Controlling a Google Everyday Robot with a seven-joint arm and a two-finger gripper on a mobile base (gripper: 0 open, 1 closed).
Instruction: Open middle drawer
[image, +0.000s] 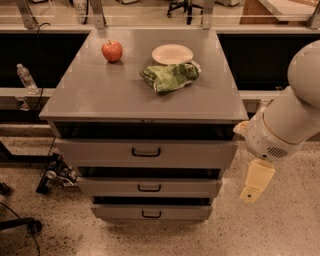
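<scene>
The grey cabinet (145, 95) has three drawer fronts. The middle drawer (148, 187) is a low grey front with a small black pull handle (149, 188). It sits between the taller top drawer (146, 153) and the lowest drawer (151, 212). My gripper (254, 186) hangs down from the white arm (287, 125) to the right of the cabinet, level with the middle drawer and apart from it. It holds nothing.
On the cabinet top lie a red apple (112, 50), a white plate (172, 54) and a green chip bag (170, 77). A water bottle (25, 78) stands on the ledge at left. Cables and a chair base (30, 224) lie on the floor at left.
</scene>
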